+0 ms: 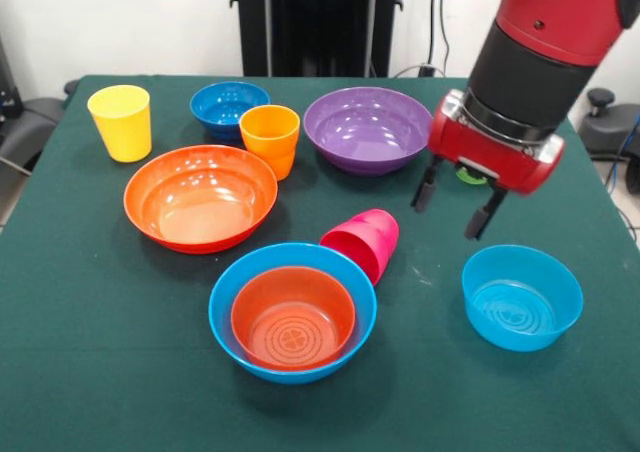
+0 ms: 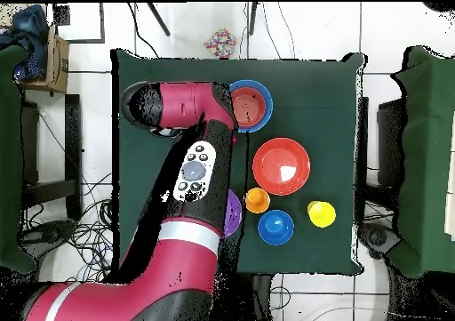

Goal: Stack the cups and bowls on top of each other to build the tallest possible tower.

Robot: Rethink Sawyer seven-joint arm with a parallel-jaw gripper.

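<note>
Hovering open, pincer (image 1: 457, 205) and tipped pink cup (image 1: 362, 241) bear no lettering.

Dark green cloth (image 1: 90, 372) spread over the whole table, lying flat. Behind the table, a plain white wall (image 1: 130, 22) with a black upright stand (image 1: 318, 22) against its middle and thin cables hanging to the right of the stand. Around the table seen from above, a white tiled floor (image 2: 391, 33), loose cables (image 2: 67, 237) trailing at one side, green-draped furniture (image 2: 431, 157) at the other.
</note>
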